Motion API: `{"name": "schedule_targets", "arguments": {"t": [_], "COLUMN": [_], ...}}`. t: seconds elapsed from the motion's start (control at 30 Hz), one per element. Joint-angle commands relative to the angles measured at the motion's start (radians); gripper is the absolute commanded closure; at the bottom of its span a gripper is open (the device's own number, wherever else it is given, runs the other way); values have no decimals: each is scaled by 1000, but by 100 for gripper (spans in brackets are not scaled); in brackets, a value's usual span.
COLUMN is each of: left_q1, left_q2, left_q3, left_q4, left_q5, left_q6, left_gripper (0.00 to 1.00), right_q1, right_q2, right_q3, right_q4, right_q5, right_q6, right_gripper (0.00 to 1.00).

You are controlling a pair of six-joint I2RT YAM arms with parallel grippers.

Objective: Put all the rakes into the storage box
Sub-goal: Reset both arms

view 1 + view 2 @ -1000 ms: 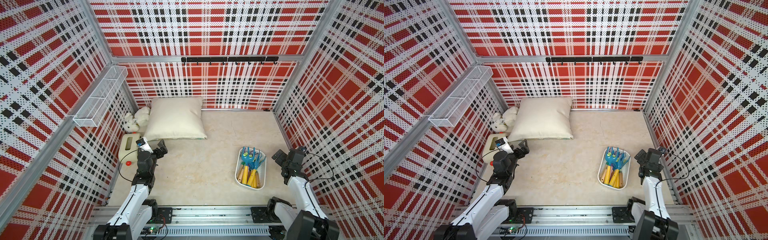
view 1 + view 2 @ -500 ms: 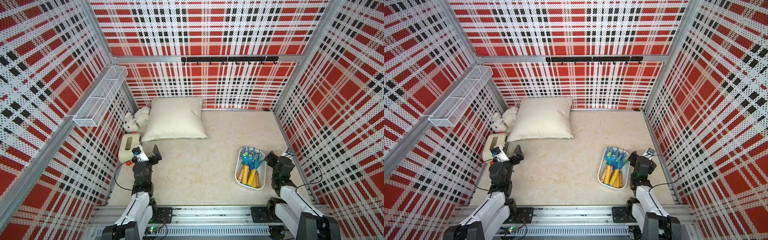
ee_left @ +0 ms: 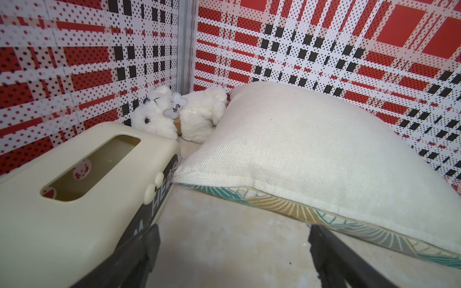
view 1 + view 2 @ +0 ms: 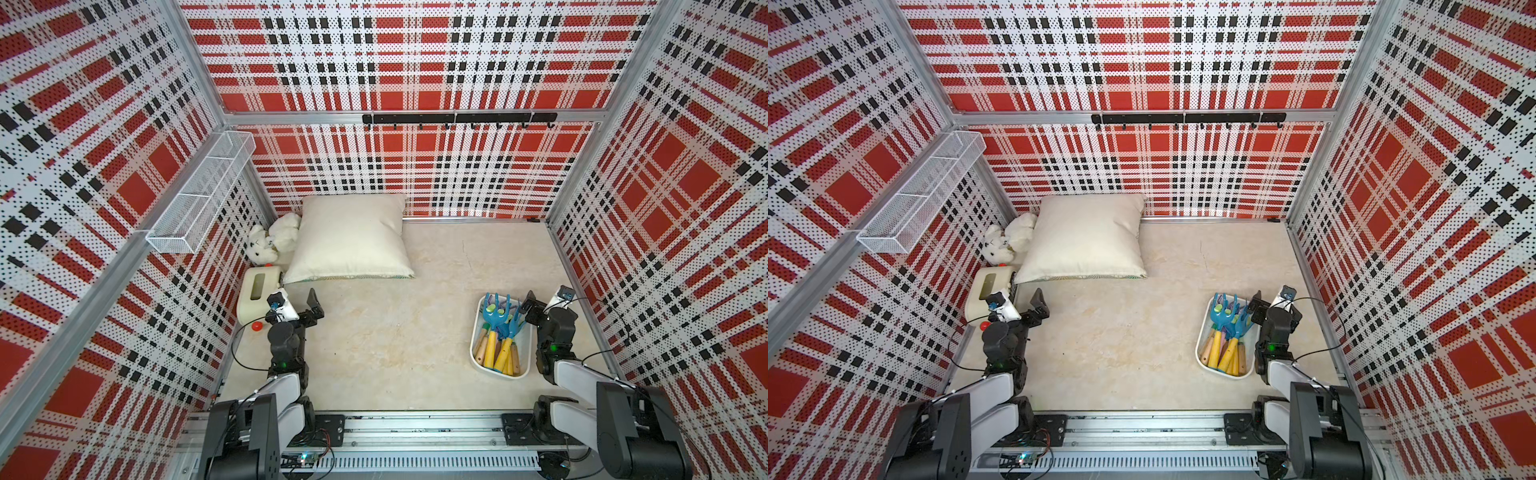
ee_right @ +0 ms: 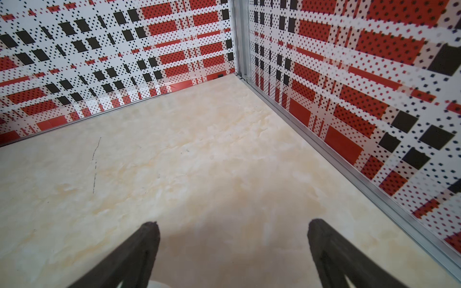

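Toward the right of the beige marbled floor (image 4: 395,332), near the right arm: shallow white plastic storage box (image 4: 500,373), rectangular with rounded corners. Inside it, lying lengthwise among other garden tools (image 4: 514,357) with yellow and wooden handles: blue-headed plastic rake (image 4: 491,320) with a yellow handle, head toward the back wall. Just beside the tub's far right corner: right gripper (image 5: 232,224), black fingers spread wide, nothing between them, only bare floor beneath. Across the floor, by the left wall: left gripper (image 3: 233,234), likewise spread wide and empty, one finger just beside a cream plastic box (image 3: 74,199) with a slot in its top. Behind that box, tucked in the corner: white plush dog (image 3: 197,117), touching a large cream fabric pillow (image 3: 299,154).
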Motion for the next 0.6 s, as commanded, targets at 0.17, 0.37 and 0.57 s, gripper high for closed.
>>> {"name": "schedule_targets", "arguments": {"t": [0.17,0.37,0.57], "left_q1": [8,7,9], "left_q2": [36,137,254], "left_q3": [-2,3,49], "left_q4": [136,282,368], "left_q5": [30,25,87], "left_q6": [1,-5,4], "left_gripper": [1,1,1], "right_q1": [42,58,60], "right_q2": [86,145,181], "right_q3": [37,77,81], "right_q4": [188,205,259], "right_q5": [-97,-111,-121], "right_q6": [-23,-71,-110], "right_gripper": [0,0,0]}}
